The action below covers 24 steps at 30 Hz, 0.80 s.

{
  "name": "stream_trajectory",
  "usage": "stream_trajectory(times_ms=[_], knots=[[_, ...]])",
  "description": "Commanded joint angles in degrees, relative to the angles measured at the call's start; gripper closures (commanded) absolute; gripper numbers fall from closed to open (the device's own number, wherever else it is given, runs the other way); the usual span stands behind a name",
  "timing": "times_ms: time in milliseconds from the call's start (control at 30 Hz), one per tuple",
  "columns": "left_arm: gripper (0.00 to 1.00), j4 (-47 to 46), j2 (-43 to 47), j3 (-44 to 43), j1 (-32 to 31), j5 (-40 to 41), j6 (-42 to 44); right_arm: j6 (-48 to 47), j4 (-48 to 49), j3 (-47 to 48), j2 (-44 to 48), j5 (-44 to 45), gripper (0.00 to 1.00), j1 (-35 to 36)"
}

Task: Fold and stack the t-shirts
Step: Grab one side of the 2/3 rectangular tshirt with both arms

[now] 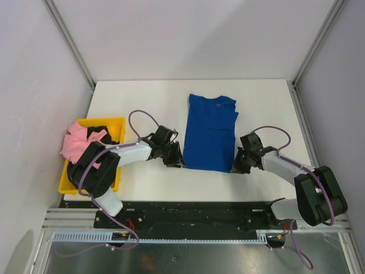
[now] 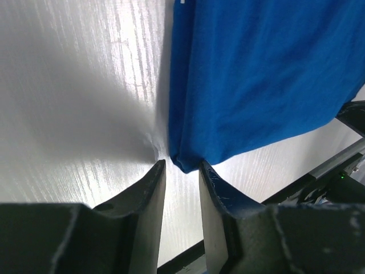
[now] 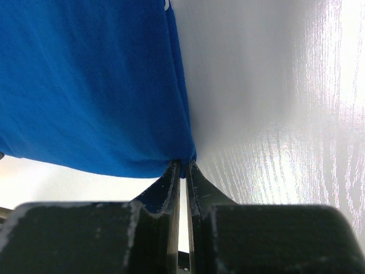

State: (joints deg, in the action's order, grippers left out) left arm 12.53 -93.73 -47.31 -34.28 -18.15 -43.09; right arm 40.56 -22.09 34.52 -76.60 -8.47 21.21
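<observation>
A white bench point(image 1: 142, 97) is shown from above, with two robot arms reaching in from its near edge. A royal-blue t-shirt point(image 1: 211, 134) point(image 2: 256, 74) point(image 3: 85, 85) is laid flat near the middle of the bench. It is folded into a long, narrow panel running from the far side toward the arms, with the collar at the far end.

The left fingers point(image 1: 174, 158) point(image 2: 155, 182) are placed at the near left corner of the blue t-shirt. In the left wrist view they are seen standing partly apart. The corner of the cloth lies just at the gap between their tips, and it is not pinched. Bare bench is visible between the two fingers.

The right fingers point(image 1: 235, 165) point(image 3: 173, 180) are placed at the near right corner of the same shirt. In the right wrist view they are drawn almost together, and the corner of the blue cloth is clamped between their tips.

A yellow bin point(image 1: 114, 121) is set at the left edge of the bench, well apart from the blue t-shirt and partly hidden by the left arm. A pink t-shirt point(image 1: 77, 142) is bundled inside it and spills over the far left rim. A black t-shirt point(image 1: 108, 132) is crumpled in the bin just beside the pink one.
</observation>
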Motion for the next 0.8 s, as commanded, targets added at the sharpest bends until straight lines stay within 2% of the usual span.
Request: stream_trajectory(times_ms=[0, 467, 600, 767], knots=[[0.65, -0.81, -1.21, -1.16, -0.24, 1.23, 0.31, 0.51, 0.83, -0.07, -0.84, 0.48, 0.92, 0.26], [0.67, -0.82, -3.55, -0.81, -1.38, 3.28, -0.31, 0.49, 0.44, -0.07, -0.42, 0.65, 0.92, 0.32], [0.73, -0.83, -3.68, -0.34, -1.63, 3.82, -0.94, 0.49, 0.40, -0.07, -0.16, 0.66, 0.92, 0.32], [0.89, -0.81, -2.53, 0.08, -1.66, 4.44, -1.52, 0.49, 0.33, -0.07, 0.35, 0.49, 0.96, 0.32]])
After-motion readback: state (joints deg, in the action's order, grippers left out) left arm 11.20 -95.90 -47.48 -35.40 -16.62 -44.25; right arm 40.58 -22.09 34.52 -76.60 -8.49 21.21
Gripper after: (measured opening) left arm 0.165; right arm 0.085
